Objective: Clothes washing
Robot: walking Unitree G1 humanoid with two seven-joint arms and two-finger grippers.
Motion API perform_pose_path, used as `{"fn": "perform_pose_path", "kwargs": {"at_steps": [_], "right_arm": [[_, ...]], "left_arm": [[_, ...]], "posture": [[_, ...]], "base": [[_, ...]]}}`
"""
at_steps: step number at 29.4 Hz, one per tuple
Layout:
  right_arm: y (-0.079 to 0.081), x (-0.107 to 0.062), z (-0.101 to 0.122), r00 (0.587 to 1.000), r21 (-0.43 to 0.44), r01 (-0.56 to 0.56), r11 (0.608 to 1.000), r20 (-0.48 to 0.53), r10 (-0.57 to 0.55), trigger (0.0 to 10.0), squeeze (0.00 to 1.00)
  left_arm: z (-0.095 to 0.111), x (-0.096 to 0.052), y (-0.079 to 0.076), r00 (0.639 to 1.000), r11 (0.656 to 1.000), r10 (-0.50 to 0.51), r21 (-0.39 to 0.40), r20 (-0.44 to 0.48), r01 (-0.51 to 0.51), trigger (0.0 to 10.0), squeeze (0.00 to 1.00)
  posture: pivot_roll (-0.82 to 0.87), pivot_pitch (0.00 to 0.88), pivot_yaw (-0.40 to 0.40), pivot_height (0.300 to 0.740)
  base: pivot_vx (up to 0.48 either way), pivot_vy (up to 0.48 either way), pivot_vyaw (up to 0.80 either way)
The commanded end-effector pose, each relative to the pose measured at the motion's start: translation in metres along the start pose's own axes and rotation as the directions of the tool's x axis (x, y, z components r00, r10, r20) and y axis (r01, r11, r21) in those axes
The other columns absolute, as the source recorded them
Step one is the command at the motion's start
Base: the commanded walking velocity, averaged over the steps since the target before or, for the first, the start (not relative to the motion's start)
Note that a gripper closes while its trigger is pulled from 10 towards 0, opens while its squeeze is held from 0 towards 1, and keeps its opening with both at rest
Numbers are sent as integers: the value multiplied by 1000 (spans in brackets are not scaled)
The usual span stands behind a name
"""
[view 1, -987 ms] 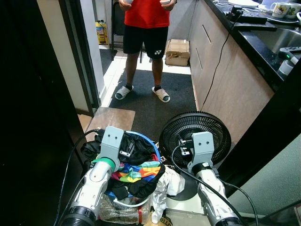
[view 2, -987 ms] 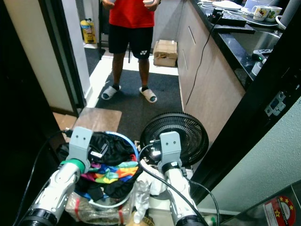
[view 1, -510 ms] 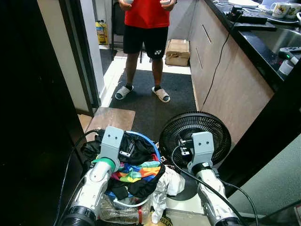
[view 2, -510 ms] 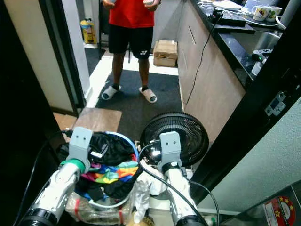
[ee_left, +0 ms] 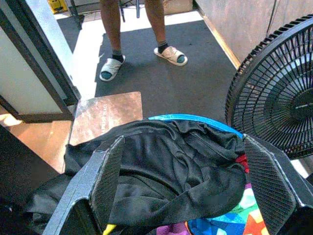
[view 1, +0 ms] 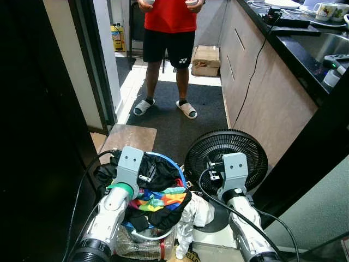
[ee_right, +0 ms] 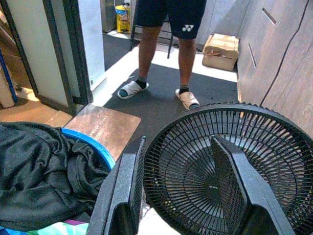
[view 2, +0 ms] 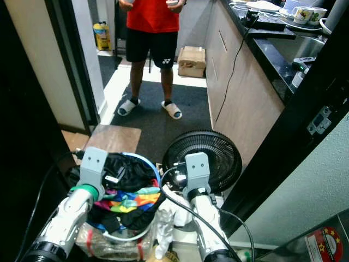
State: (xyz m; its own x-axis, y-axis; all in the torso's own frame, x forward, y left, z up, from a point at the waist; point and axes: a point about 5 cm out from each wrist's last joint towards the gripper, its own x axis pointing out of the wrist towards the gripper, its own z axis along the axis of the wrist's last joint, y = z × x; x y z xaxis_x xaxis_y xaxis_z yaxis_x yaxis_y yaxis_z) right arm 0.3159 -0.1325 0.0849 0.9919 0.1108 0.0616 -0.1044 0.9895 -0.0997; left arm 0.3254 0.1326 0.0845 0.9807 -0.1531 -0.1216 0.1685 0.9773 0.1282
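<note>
Jaws on both arms spread open, holding nothing. Our left gripper [ee_left: 186, 186] hangs directly above the black garment [ee_left: 161, 171] heaped in the blue basket [view 1: 173, 165], lower left of frame; rainbow cloth [view 1: 158, 197] lies beneath it. Left arm is nearer. Our right gripper [ee_right: 181, 196] faces the floor fan [view 1: 226, 158], lower centre. Basket depth stays hidden under the clothes. A person [view 1: 166, 33] stands ahead, cut off above.
</note>
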Motion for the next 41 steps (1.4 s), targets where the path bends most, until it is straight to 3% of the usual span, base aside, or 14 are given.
{"fn": "perform_pose_path", "kwargs": {"at_steps": [1,30,37,39,41], "right_arm": [[0,-1,-1,1000,1,-3,1000,0,3,10000,0],[1,-2,-1,1000,3,-2,1000,-2,2,10000,0],[0,-5,-16,996,-31,0,1000,-87,-2,10000,0],[-4,-9,-28,989,-56,17,998,-144,-25,10000,0],[-5,-10,-31,987,-64,22,998,-159,-32,10000,0]], "left_arm": [[-4,-1,0,1000,1000,-1,7,-16,1,10000,0],[-6,0,-3,1000,1000,-3,2,-21,3,10000,0],[-21,3,-9,995,999,-13,31,-96,16,10000,0],[-32,2,-7,988,998,-8,68,-153,19,10000,0],[-36,1,-6,985,997,-6,80,-170,19,10000,0]], "posture": [[33,0,28,740],[32,0,28,740],[42,27,24,740],[48,95,33,740],[48,95,33,740]], "base": [[0,0,0],[0,0,0],[0,0,0],[0,0,0],[0,0,0]]}}
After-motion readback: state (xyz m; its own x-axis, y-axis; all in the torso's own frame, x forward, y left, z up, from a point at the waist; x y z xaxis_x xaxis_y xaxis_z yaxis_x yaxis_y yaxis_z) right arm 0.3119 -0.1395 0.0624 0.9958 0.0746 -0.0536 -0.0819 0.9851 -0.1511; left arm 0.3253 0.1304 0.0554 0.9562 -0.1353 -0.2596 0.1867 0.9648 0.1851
